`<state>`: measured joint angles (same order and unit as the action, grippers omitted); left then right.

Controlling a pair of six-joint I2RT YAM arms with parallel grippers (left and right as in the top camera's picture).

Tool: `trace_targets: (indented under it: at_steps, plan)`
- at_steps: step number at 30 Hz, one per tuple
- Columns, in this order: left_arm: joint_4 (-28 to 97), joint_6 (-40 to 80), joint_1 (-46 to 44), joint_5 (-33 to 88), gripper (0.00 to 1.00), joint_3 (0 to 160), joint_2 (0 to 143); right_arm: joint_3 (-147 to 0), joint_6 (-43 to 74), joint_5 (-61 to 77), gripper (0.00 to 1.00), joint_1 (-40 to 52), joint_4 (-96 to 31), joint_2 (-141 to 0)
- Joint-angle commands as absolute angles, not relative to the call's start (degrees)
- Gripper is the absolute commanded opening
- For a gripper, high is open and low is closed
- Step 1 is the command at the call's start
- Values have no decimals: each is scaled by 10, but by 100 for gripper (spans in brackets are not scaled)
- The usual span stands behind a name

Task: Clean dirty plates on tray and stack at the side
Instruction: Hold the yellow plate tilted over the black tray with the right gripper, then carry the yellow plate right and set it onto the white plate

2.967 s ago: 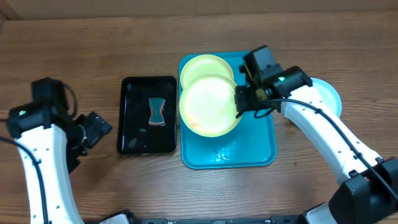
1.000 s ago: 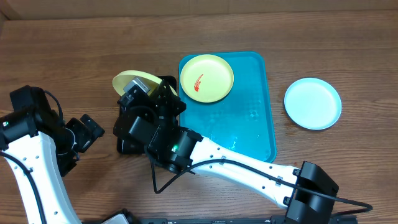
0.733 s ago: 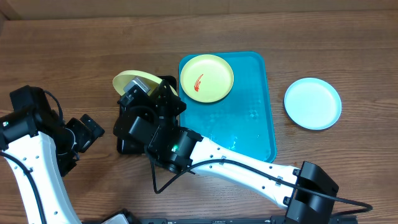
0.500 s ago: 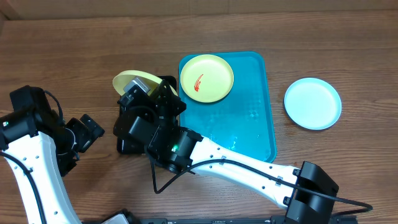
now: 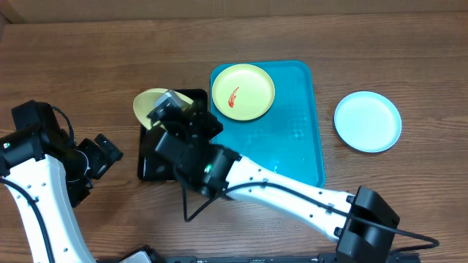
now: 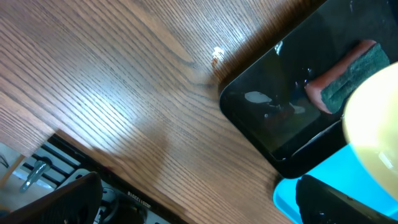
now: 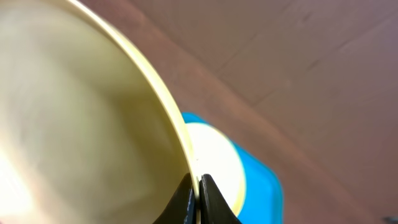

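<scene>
Plates look one-third done: light blue plate [image 5: 368, 121] lies clean on the bench [image 5: 365, 44] at the turquoise tray's [image 5: 296, 146] 3 o'clock, smeared plate [image 5: 243, 91] waits at its 12 o'clock end, right claw [image 7: 198, 196] pinches the third plate [image 5: 146, 104] over the black tray [image 6: 280, 118], left claw [image 5: 99, 157] gapes empty.

The overhead view looks straight down on the whole table [image 5: 73, 44], the left wrist view slants close over the black tray [image 6: 267, 118], and the right wrist view sits hard against the rim of a yellow-green plate [image 7: 74, 124], facing the turquoise tray [image 7: 272, 190]; all three share that plate.
</scene>
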<state>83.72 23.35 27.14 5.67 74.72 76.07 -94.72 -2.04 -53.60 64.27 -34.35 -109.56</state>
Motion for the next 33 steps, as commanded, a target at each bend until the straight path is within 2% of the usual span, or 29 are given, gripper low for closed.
trace_targets:
  at_steps: [1,2,4,6,9,16,22,29,33]
  plan:
    - [837,220,274,65,100,748,755,-966,63,-505,4,602,-359,-1063]
    - [837,220,274,65,100,748,755,-966,74,-526,4,594,-360,-1052]
    - [837,220,274,65,100,748,755,-966,75,-453,4,579,-370,-1039]
    - [837,220,274,65,100,748,755,-966,78,-308,4,556,-397,-1035]
    - [837,220,274,65,100,748,756,-967,154,-136,4,506,-440,-1035]
    - [837,220,274,65,100,748,756,-998,258,128,4,321,-504,-989]
    - [837,220,274,65,100,748,756,-1007,332,185,4,80,-597,-959]
    - [837,220,274,65,100,748,756,-1004,322,190,4,-198,-692,-987]
    - [837,220,274,65,100,748,756,-987,276,180,4,-291,-728,-1019]
